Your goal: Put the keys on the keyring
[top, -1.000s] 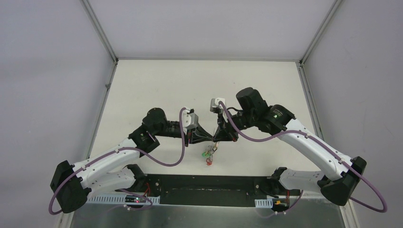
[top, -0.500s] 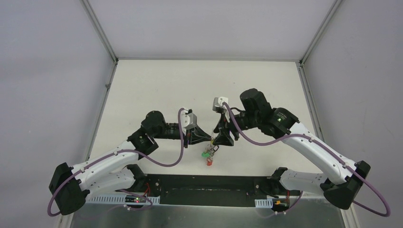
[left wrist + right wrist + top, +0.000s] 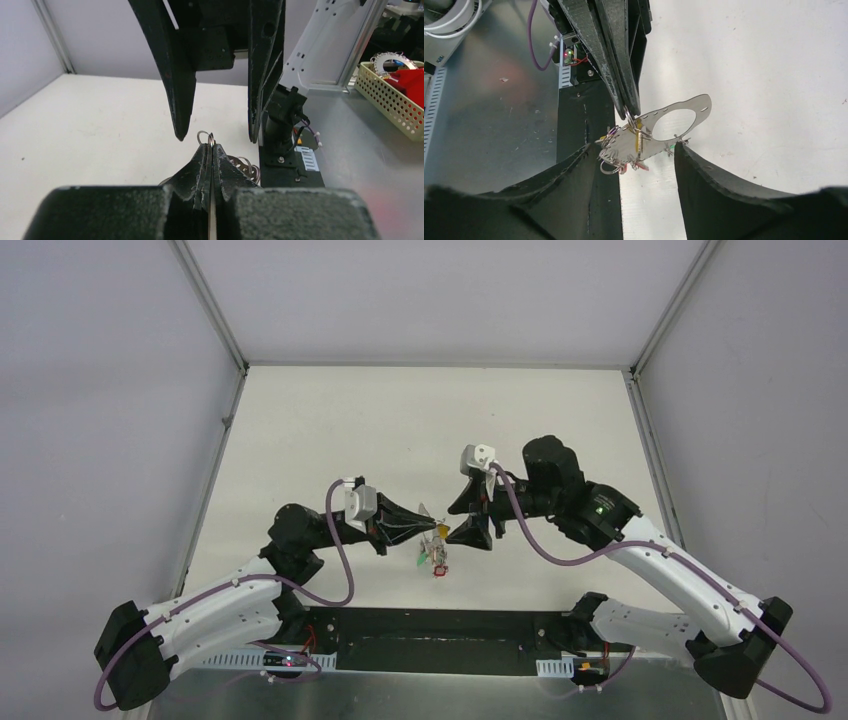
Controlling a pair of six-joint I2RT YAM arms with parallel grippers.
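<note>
My left gripper (image 3: 427, 531) is shut on a small wire ring at the edge of the keyring (image 3: 622, 145), a flat silvery loop with one large oval hole, and holds it above the table. The small wire ring (image 3: 204, 136) sticks out past the left fingertips (image 3: 210, 148). Several keys (image 3: 437, 558) with yellow, red and green tags hang under the keyring. My right gripper (image 3: 633, 146) is open, one finger on each side of the bunch, just short of it and not touching. In the left wrist view the right fingers (image 3: 180, 100) hang apart above the shut left tips.
The black base strip (image 3: 430, 625) runs along the near table edge under the bunch. A cream mesh basket (image 3: 395, 95) with red items stands off the table beside the right arm's mount (image 3: 285, 145). Grey walls enclose the white table (image 3: 400, 420).
The right gripper has opened, let go of the bunch and risen a little. The left arm has risen a little and turned, still holding the keyring.
</note>
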